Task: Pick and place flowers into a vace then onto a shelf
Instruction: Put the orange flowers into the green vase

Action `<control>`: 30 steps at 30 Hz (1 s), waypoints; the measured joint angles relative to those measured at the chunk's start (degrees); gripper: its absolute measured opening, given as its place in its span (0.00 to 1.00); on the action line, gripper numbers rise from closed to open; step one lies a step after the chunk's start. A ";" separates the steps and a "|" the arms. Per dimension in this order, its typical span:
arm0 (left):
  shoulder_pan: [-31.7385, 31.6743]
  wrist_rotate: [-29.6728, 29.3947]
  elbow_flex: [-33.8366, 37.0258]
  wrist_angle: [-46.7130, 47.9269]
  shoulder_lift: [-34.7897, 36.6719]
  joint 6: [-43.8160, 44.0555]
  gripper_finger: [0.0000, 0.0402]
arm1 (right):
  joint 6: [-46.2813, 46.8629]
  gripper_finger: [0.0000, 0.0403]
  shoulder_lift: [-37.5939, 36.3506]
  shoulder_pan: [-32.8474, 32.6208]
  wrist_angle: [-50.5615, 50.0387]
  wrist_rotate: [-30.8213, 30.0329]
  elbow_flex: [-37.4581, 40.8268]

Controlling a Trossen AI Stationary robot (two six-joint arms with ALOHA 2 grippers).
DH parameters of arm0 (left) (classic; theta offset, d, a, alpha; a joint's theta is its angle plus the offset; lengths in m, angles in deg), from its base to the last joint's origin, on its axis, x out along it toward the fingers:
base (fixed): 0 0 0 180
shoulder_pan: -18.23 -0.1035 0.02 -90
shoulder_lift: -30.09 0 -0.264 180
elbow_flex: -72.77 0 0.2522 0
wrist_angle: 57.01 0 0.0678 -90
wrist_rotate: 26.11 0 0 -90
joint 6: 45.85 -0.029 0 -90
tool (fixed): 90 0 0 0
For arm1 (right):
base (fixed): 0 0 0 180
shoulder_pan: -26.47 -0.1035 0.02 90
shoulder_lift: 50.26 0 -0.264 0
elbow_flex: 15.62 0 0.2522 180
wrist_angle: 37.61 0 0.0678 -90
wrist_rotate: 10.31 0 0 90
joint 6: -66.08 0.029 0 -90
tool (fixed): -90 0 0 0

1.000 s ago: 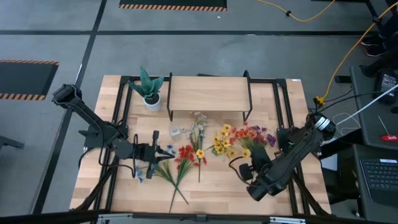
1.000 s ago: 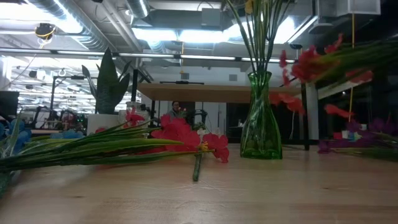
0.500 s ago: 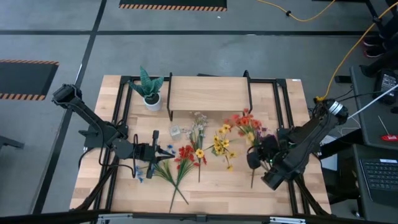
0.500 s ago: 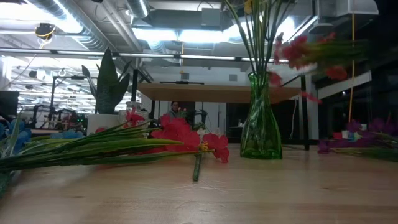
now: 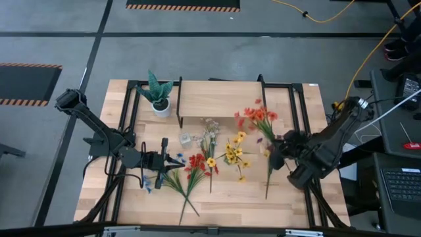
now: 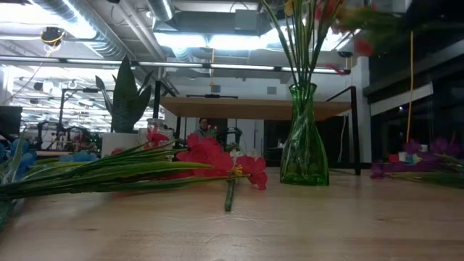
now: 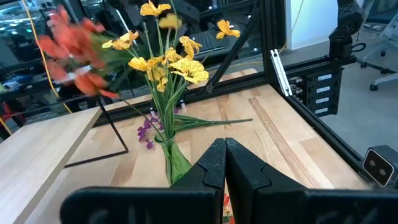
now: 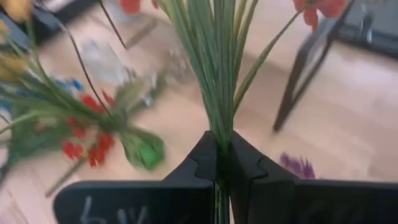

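**Right now: right arm holding an orange-red bunch near the vase**

Right gripper (image 8: 219, 163) is clamped on the green stalks of an orange-red flower bunch (image 5: 256, 117). Stalks run straight up out of the pinch between the fingers; blooms sit above the table's right-centre, just in front of the shelf's (image 5: 220, 99) right end.

Green glass vase (image 6: 304, 138) stands mid-table with yellow flowers (image 7: 163, 59) already in it. In the low view the held blooms blur past just above and right of the vase mouth, not inside it.

Left gripper (image 7: 224, 163) is pressed together with nothing between the fingers, parked at the table's left side beside loose red flowers (image 5: 197, 164) lying flat. Purple flowers (image 6: 420, 168) lie on the wood to the right of the vase. A potted spiky plant (image 5: 158, 93) sits at the shelf's left end.
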 joint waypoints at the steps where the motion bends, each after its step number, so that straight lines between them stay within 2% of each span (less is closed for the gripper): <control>1: 0.00 0.00 0.00 0.00 0.00 0.00 0.01 | -0.98 0.03 -0.87 0.04 0.17 -1.44 0.00; 9: 0.00 0.00 0.00 0.00 0.00 0.00 0.01 | -6.97 0.03 -4.17 0.02 2.87 -11.02 -0.02; 13: 0.00 0.00 0.00 0.00 0.00 -0.02 0.01 | -14.94 0.03 -4.31 0.47 9.21 -13.46 -0.02; 16: 0.00 0.00 0.00 0.00 0.00 -0.02 0.01 | -22.40 0.03 -4.31 1.73 14.08 -11.71 -0.02; 21: 0.00 0.00 0.00 0.00 0.00 -0.02 0.01 | -36.49 0.03 -5.18 6.29 21.21 -3.96 -0.02; 25: 0.00 0.00 0.00 0.00 0.00 -0.02 0.01 | -43.21 0.03 -8.16 9.89 24.82 -1.02 1.42; 30: 0.00 0.00 0.00 -0.02 0.00 0.00 0.01 | -55.67 0.03 -14.61 12.98 40.78 0.97 8.83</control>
